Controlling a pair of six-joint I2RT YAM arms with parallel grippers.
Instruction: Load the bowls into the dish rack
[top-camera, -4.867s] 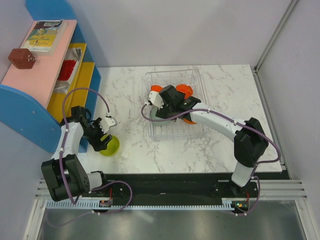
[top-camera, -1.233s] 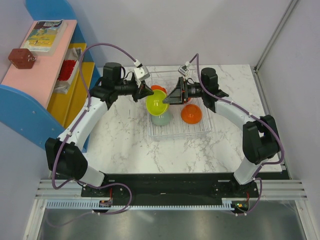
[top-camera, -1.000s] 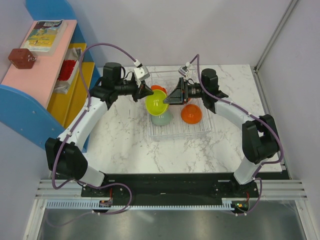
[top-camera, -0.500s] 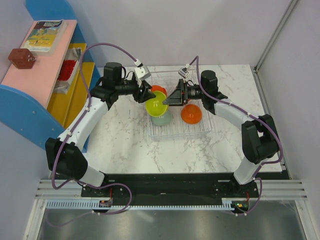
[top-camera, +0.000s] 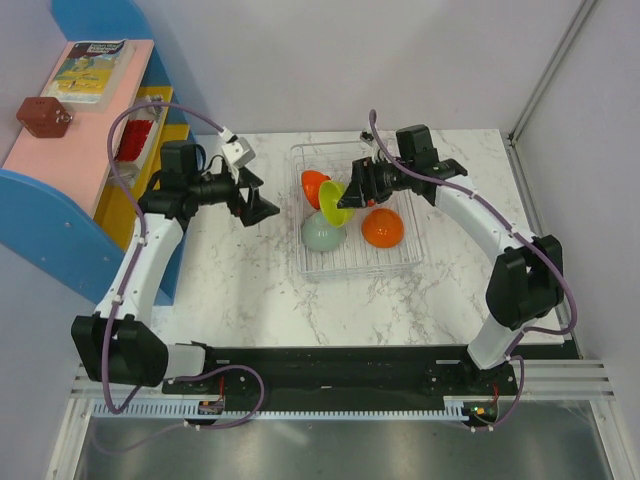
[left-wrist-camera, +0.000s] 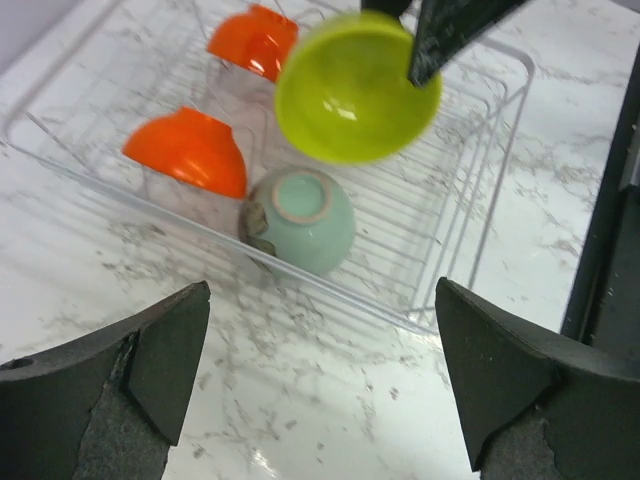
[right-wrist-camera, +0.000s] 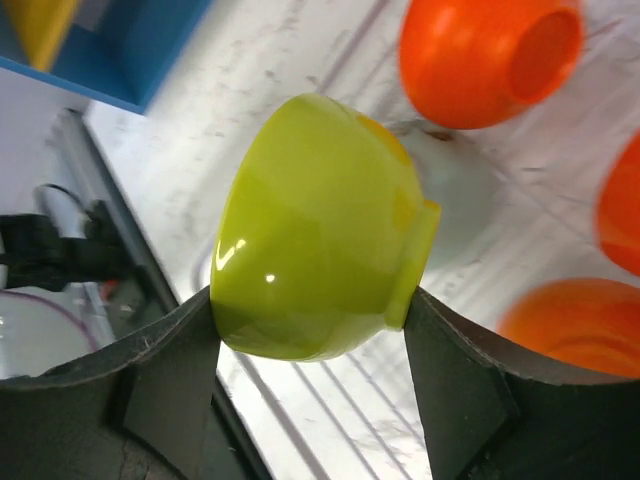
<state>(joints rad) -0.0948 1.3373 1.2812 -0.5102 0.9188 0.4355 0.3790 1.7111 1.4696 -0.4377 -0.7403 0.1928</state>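
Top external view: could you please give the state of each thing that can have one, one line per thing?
left pincer, open and empty, left of the dish rack
right pincer, shut on the lime bowl
lime bowl, held tilted over the dish rack
pale green bowl, upside down in the dish rack
rear orange bowl, tipped on its side in the dish rack
near orange bowl, upside down in the dish rack

Right wrist view: grey-green bowl mostly hidden behind lime bowl, centre frame. Orange bowl cut by right edge; second orange bowl, lower right, likewise cut. Left wrist view: lime bowl slightly blurred, upper centre.
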